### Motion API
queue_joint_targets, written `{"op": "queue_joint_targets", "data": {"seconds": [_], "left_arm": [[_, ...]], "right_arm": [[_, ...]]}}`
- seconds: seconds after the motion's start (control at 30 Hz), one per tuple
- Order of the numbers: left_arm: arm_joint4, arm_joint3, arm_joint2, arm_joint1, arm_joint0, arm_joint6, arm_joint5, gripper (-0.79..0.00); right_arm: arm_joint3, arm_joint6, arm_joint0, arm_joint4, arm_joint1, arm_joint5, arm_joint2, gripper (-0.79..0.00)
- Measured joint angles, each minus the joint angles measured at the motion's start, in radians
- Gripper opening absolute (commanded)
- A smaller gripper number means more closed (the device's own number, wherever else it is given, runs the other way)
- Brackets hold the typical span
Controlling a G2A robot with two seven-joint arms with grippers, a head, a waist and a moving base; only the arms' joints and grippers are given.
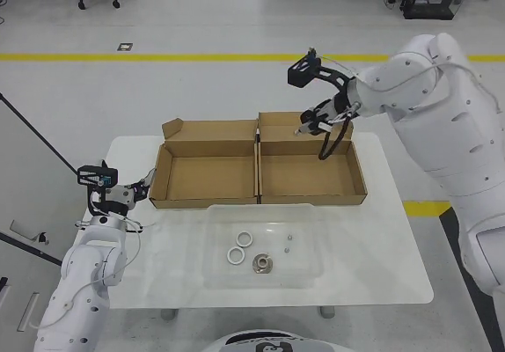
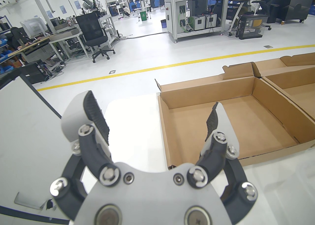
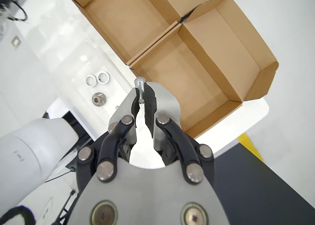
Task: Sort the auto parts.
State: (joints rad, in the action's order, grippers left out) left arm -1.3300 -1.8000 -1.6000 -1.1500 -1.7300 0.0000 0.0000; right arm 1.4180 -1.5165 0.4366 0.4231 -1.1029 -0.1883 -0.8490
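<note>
My right gripper (image 3: 142, 96) is shut on a small steel bolt (image 3: 140, 88), held above the right cardboard box (image 1: 336, 176); in the top view this gripper (image 1: 308, 124) hangs over that box's back edge. Both boxes, left (image 1: 204, 176) and right, look bare inside. In the clear tray (image 1: 235, 224) near the table front lie two white rings (image 1: 240, 247), a grey flanged part (image 1: 260, 262) and two tiny pieces (image 1: 289, 242). My left gripper (image 2: 157, 117) is open with nothing between its fingers, at the table's left side beside the left box (image 2: 221, 122).
A grey panel (image 1: 6, 167) leans off the table's left edge. The white table (image 1: 384, 255) has bare surface to the right of the tray. A yellow floor line (image 1: 147, 56) runs behind the table.
</note>
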Motion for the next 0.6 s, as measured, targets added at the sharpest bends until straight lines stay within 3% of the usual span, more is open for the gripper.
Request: {"op": "queue_joint_targets", "data": {"seconds": [0.33, 0.6], "left_arm": [[0.000, 0.000, 0.000, 0.000, 0.000, 0.000, 0.000, 0.000], [0.000, 0.000, 0.000, 0.000, 0.000, 0.000, 0.000, 0.000]], "right_arm": [[-0.196, 0.065, -0.077, 0.122, -0.074, -0.005, 0.217, -0.785], [-0.383, 0.136, -0.082, 0.169, -0.123, 0.014, 0.304, -0.785]]}}
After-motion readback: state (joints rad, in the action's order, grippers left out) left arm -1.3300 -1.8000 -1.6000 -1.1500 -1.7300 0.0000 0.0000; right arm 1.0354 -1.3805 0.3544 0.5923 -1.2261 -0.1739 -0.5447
